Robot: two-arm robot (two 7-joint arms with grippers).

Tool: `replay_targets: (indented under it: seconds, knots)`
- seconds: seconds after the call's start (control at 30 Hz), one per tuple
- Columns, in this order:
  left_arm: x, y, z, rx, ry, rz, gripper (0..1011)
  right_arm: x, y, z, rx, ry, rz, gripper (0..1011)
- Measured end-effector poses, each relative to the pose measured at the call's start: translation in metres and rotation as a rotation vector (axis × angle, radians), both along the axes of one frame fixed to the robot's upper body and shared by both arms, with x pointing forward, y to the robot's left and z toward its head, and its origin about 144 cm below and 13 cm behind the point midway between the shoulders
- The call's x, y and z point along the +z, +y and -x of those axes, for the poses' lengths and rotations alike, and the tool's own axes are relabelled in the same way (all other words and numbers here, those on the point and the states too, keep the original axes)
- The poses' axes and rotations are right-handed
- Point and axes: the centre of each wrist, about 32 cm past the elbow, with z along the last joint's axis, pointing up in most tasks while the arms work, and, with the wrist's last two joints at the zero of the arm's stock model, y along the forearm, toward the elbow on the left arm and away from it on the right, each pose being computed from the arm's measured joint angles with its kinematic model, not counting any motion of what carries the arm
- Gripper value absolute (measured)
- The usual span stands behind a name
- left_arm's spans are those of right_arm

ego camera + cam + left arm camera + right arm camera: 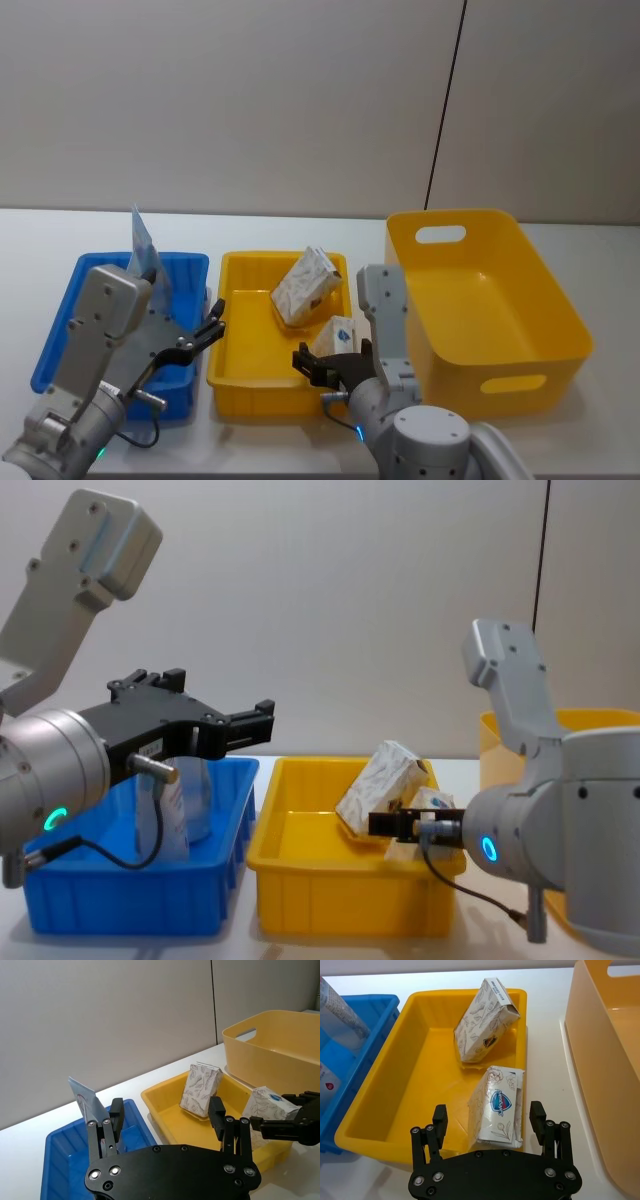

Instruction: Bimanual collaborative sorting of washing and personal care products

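White printed wrapping with a grey leaf pattern and a blue shield logo covers the soft pack, a rounded, slightly creased block. It lies inside the shallow yellow tray, at the tray's front right corner, propped against the right wall. The right gripper is at that same corner, its black fingers spread wide. One sits on each side of the pack, with a gap showing at both, so it grips nothing.

Farther back in the tray, a patterned box of the same white-and-grey print stands tilted. It is stiff and sharp-edged with a folded flap end, and it leans toward the tray's back right corner, apart from the soft pack.

Left of the tray, just beside it, sits a blue bin of glossy moulded plastic. A slim bluish-grey translucent container stands upright in it, its flat, pointed top rising above the rim.

The left gripper hangs above the blue bin, only its right finger reaching toward the seam between the tray and the blue bin. It is raised clear of both, its fingers wide apart and empty.

Right of the tray stands a deep yellow bin with rounded corners and slotted handles. All three rest on a white table.
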Motion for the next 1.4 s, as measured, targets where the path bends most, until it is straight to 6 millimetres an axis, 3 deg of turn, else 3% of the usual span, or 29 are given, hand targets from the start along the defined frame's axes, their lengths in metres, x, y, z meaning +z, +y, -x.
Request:
replay_targets:
  seconds: [0.83, 1.17, 1.27, 1.37, 1.4]
  knots:
    - [0.0, 0.0, 0.0, 0.0, 0.0, 0.0, 1001, -0.002, 0.013, -0.014, 0.038, -0.001, 0.001, 984]
    - [0.0, 0.0, 0.0, 0.0, 0.0, 0.0, 1001, -0.002, 0.015, -0.019, 0.032, 0.012, 0.018, 750]
    - [0.0, 0.0, 0.0, 0.0, 0.0, 0.0, 1001, -0.002, 0.016, -0.02, 0.026, 0.014, 0.025, 611]
    - [0.0, 0.0, 0.0, 0.0, 0.0, 0.0, 1001, -0.002, 0.016, -0.02, 0.021, 0.014, 0.03, 552]
    - [0.0, 0.0, 0.0, 0.0, 0.0, 0.0, 1001, -0.001, 0.016, -0.02, 0.018, 0.013, 0.034, 482]
